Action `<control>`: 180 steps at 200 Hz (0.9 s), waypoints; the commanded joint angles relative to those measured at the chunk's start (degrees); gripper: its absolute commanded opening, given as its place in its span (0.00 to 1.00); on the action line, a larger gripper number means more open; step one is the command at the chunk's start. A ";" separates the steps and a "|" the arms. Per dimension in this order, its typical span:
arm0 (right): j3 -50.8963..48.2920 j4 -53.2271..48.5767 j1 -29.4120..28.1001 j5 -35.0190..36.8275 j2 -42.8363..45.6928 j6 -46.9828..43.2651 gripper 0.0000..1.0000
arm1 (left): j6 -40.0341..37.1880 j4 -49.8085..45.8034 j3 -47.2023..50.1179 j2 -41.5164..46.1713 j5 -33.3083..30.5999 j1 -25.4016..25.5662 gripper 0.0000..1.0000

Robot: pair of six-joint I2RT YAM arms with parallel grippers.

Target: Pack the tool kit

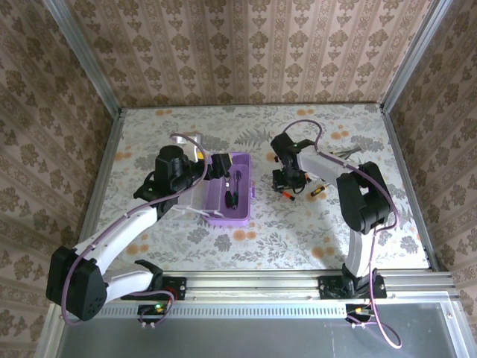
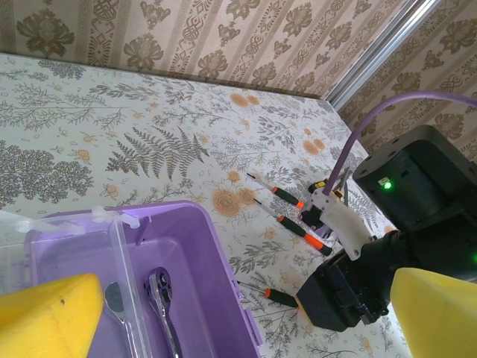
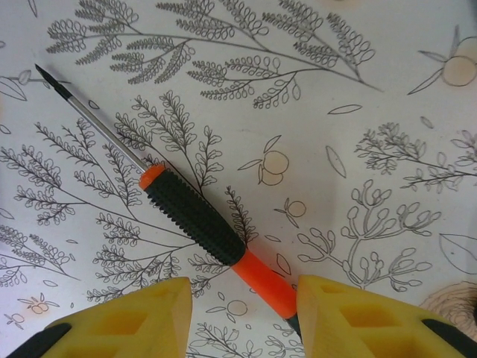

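Note:
The purple tool box [image 1: 240,210] lies open left of centre, its clear lid [image 1: 185,200] folded out to the left. In the left wrist view a chrome ratchet [image 2: 161,295] lies inside the box [image 2: 223,257]. My left gripper [image 1: 217,165] hovers open over the box's far end, yellow fingers [image 2: 48,313] wide apart. My right gripper [image 3: 242,317] points down at the table right of the box. It is open around the orange tail of a black-and-orange screwdriver [image 3: 195,218] that lies flat on the table; the tail sits close to the right finger [image 3: 358,317].
Two more black-and-orange screwdrivers [image 2: 287,198] [image 2: 302,231] lie on the floral table beyond my right gripper [image 2: 343,294]. A small tool [image 1: 317,192] and a metal tool [image 1: 346,153] lie further right. Patterned walls and metal posts enclose the table.

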State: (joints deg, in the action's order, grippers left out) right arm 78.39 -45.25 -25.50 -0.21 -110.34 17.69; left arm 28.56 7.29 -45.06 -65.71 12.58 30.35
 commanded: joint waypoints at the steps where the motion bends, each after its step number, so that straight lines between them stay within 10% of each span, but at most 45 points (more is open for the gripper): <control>1: 2.38 -1.05 -1.26 -0.19 -2.76 -1.04 0.46 | -1.66 0.19 0.16 1.34 -0.22 -0.06 1.00; 180: 3.53 0.77 -0.31 3.82 -0.29 4.01 0.15 | 0.90 -4.81 -3.07 0.38 3.81 -3.44 1.00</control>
State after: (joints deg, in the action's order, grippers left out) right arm 83.99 -45.87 -26.59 4.10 -116.18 18.85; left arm 25.50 2.17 -46.39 -65.41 12.69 29.15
